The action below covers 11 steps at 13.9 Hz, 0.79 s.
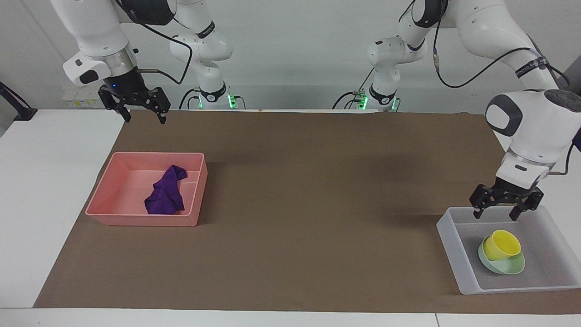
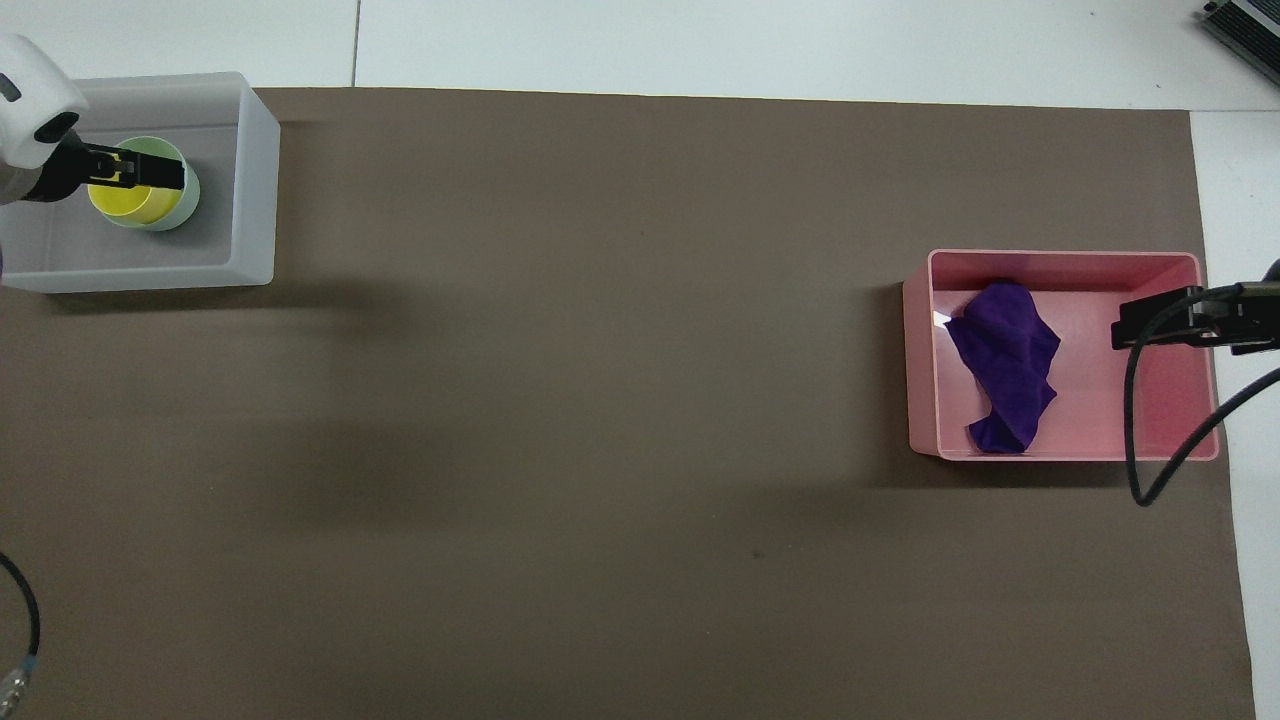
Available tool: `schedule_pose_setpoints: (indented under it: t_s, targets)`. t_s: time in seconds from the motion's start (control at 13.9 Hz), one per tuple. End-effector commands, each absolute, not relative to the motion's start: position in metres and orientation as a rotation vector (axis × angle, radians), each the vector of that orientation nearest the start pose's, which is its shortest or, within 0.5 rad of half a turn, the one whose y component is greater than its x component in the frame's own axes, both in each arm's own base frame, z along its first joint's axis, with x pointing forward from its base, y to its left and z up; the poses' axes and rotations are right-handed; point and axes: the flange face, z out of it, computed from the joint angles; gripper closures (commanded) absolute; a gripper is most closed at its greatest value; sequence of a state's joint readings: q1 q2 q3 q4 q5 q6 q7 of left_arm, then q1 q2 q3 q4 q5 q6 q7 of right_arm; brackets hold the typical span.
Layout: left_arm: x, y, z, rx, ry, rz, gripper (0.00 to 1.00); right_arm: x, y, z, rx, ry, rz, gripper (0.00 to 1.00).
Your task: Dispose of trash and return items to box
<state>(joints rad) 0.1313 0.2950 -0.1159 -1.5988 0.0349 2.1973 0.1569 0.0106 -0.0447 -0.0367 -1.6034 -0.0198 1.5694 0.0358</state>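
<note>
The purple cloth, the trash, lies crumpled in the pink tray at the right arm's end of the table. In the translucent box at the left arm's end, the yellow cup rests tilted in the mint-green bowl. My left gripper hangs open over the box, above the cup and clear of it. My right gripper is open and empty, raised over the tray.
A brown mat covers most of the white table. A black cable from the right arm dangles over the pink tray. Nothing else stands on the mat between the tray and the box.
</note>
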Motion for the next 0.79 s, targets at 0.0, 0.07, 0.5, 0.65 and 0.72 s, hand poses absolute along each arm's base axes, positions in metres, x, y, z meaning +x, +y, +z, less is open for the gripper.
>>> schedule_pose_setpoints:
  t_s: [0.0,0.07,0.5,0.65,0.72]
  targets:
    - [0.63,-0.022,0.525,-3.078,0.168,-0.379,0.0,0.536,-0.017,0.639,-3.151,0.075,0.0,0.0]
    - [0.62,-0.034,0.54,-3.083,0.148,-0.371,0.0,0.536,-0.017,0.638,-3.151,0.075,-0.002,0.0]
    - [0.572,-0.065,0.635,-3.086,0.178,-0.269,0.0,0.531,-0.014,0.636,-3.147,0.102,0.019,0.0]
    - [0.57,-0.06,0.65,-3.086,0.172,-0.209,0.0,0.531,-0.014,0.635,-3.145,0.109,0.017,0.0]
    - [0.569,-0.058,0.654,-3.089,0.173,-0.176,0.0,0.531,-0.014,0.635,-3.145,0.109,0.019,0.0]
